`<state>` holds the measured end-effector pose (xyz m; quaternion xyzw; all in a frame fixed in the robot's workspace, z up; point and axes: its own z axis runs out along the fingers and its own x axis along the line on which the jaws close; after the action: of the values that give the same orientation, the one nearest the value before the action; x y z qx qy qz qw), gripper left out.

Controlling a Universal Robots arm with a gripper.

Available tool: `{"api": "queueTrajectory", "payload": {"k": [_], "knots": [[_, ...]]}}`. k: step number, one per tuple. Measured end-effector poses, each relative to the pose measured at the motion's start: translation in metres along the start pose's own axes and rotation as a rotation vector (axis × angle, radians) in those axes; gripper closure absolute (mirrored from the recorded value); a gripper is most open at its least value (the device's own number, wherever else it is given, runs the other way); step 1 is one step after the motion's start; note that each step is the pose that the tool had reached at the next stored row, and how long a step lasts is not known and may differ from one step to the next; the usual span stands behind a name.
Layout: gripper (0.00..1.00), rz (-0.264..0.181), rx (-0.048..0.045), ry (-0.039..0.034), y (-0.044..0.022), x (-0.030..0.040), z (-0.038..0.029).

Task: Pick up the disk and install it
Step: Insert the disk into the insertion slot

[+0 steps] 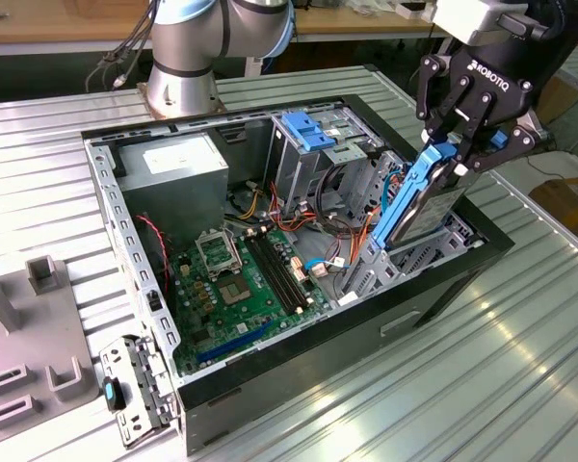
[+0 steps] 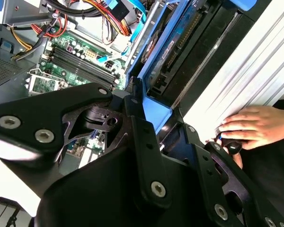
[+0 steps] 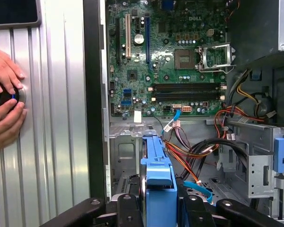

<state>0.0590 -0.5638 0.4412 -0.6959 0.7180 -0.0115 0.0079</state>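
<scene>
The disk (image 1: 435,210) stands on edge and tilted, its blue side rail (image 1: 410,192) facing the open case, its lower end down among the metal drive bays at the end of the computer case (image 1: 299,358) toward the exterior view's right. Its upper end rises above the case rim. The gripper (image 1: 459,154) is clamped on that upper end, black fingers pressed against either side. In the first wrist view the fingers flank the disk's blue rail (image 3: 157,175), with the gripper (image 3: 160,204) just behind it. In the second wrist view the disk (image 2: 180,47) shows its dark underside inside the blue frame, ahead of the gripper (image 2: 161,124). Just beside the disk, orange and red wires (image 3: 189,156) loop across the bay. Beyond them the green motherboard (image 1: 246,279) lies flat on the case floor, with its memory slots (image 3: 187,92) and bare processor socket (image 3: 187,56) visible. A drive cage topped by a light-blue handle (image 1: 306,130) stands near the case's far edge. The grey power supply (image 1: 173,173) fills the far corner toward the exterior view's left. The case lies on its side on a ribbed metal table (image 1: 482,385), and the arm's base (image 1: 188,58) is mounted at the table's far edge. A person's hands (image 3: 4,99) rest on the table beside the case, around a small black round object (image 3: 2,97). A loose metal bracket (image 1: 130,390) lies at the case's near corner.
</scene>
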Motion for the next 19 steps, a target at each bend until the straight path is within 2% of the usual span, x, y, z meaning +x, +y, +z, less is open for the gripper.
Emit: {"api": "queueTrajectory", "payload": {"k": [3, 4, 6, 7, 8, 9, 11, 12, 15, 16, 19], "knots": [[0.62, 0.000, 0.0000, 0.0001, 0.0000, 0.0000, 0.0000], [0.55, 0.000, -0.0001, 0.0000, 0.0000, 0.0000, 0.0000], [0.55, 0.000, 0.0000, 0.0000, 0.0000, 0.0000, 0.0000], [0.57, 0.000, 0.0000, 0.0001, -0.0002, 0.0000, 0.0001], [0.64, 0.000, 0.0000, 0.0000, -0.0015, -0.0001, 0.0004], [0.76, 0.000, 0.0000, -0.0002, -0.0045, -0.0001, 0.0012], [0.88, 0.000, 0.0000, 0.0000, -0.0106, -0.0004, 0.0068], [0.89, 0.000, 0.0000, 0.0000, -0.0148, -0.0005, 0.0101], [0.89, 0.000, 0.0000, -0.0001, -0.0371, -0.0013, 0.0206], [0.89, 0.000, 0.0000, -0.0002, -0.0399, -0.0014, 0.0236], [0.89, 0.000, 0.0000, 0.0001, -0.0403, -0.0014, 0.0257]]}}
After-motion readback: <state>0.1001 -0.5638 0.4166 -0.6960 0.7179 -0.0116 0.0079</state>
